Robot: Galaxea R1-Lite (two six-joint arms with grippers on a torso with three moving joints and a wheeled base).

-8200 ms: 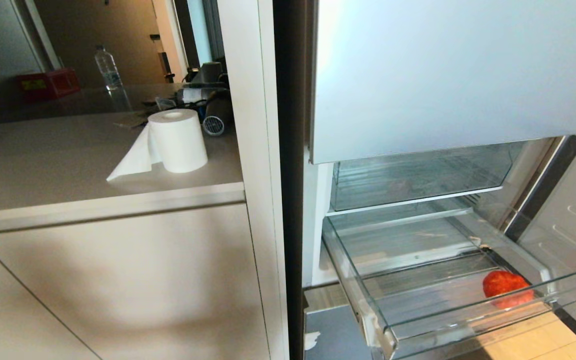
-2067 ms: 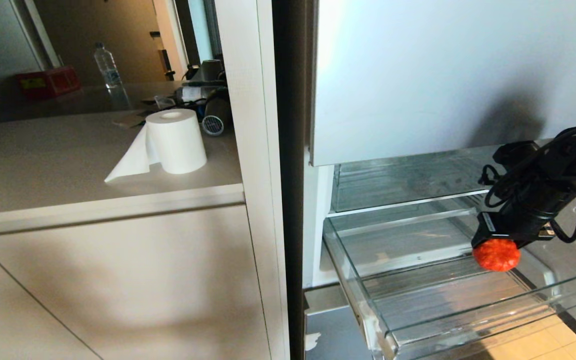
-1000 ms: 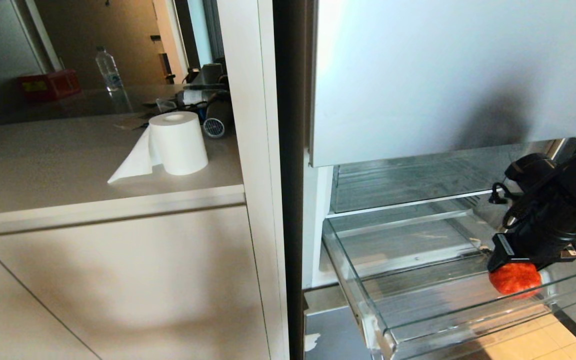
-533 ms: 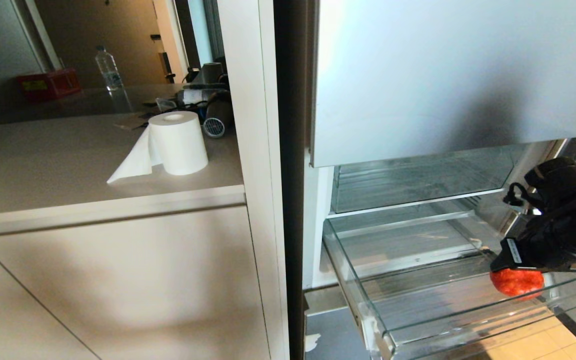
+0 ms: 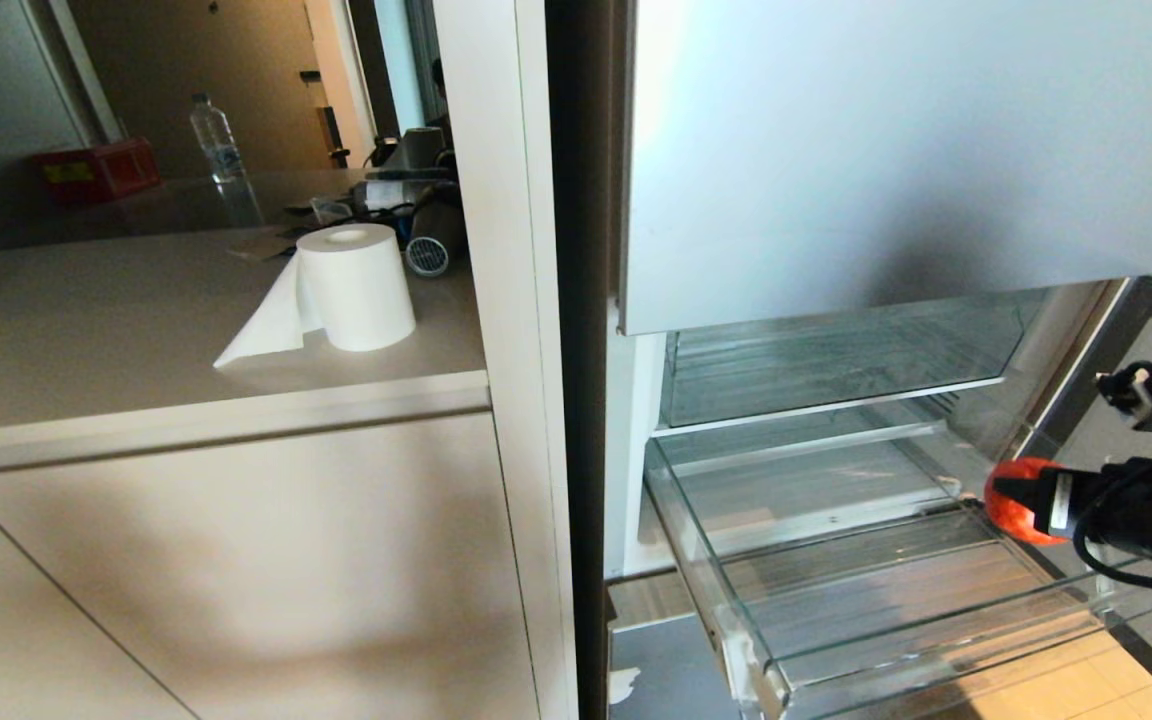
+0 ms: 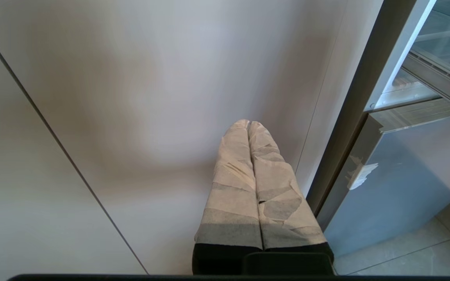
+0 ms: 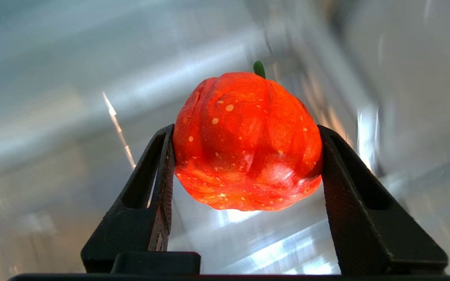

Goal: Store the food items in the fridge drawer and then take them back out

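right pincer (image 5: 1026, 500): arm cut by frame edge | food item (image 5: 1011, 500): half-hidden | fridge drawer (image 5: 726, 620): interior blurred, wrist view

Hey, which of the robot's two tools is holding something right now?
The right tool, clamped on the red-orange food item above the fridge drawer. The left tool is shut, holding nothing.

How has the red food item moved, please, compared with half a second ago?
Yes: held by the right gripper, the red food item has risen off the fridge drawer floor, above its right wall.
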